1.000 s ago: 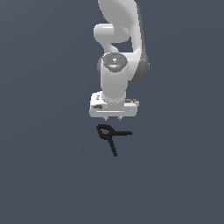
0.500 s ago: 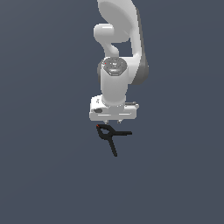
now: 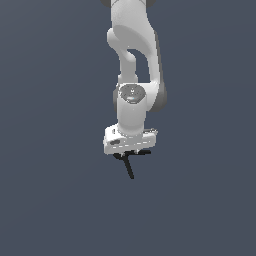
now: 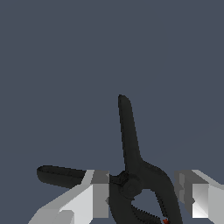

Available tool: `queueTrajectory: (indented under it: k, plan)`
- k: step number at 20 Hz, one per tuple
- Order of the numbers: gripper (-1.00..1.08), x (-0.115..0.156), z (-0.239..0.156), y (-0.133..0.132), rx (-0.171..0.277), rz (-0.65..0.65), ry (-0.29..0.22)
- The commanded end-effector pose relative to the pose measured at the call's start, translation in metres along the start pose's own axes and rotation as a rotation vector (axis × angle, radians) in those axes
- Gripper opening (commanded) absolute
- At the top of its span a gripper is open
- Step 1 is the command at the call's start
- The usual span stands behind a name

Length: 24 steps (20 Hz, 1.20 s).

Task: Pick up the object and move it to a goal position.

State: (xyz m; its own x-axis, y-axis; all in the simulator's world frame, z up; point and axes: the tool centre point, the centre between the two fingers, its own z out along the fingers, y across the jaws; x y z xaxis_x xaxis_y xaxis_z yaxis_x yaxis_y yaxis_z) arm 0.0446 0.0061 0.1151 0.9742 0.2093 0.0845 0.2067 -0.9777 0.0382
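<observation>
While the black spring clamp [image 4: 133,179] lies flat on the dark slate-grey surface [image 3: 50,200], its pivot and body sit right between my two fingers, with neither pad shown pressing on it. One thin handle runs straight out away from my palm; the other splays off sideways past one finger [image 4: 94,192], so the pair forms a wide V. A speck of red at the clamp's jaw tip shows at the very rim of the wrist view, close to my other finger.

My gripper [image 3: 128,154] is spread apart, a finger on each side of the clamp's body with grey surface visible in the gaps, so I am holding nothing. In the exterior view my white hand hangs low over the clamp [image 3: 130,167], hiding mainly its jaws; both handles and the lower edge of its body still show.

My arm [image 3: 135,65] rises upright from the wrist and leaves the frame at the top.

No edge or corner of the worktop shows anywhere; the grey plane fills both views, uniform and unmarked.
</observation>
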Motion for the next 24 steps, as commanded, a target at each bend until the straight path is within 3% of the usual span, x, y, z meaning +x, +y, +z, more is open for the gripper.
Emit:
queueTrajectory:
  k: [1,12,24]
  plan:
    - [0.28,0.012,0.016,0.001,-0.007,-0.052,0.035]
    - [0.28,0.041,0.063,0.001,-0.029,-0.199,0.141]
    - [0.28,0.045,0.076,0.001,-0.031,-0.216,0.153]
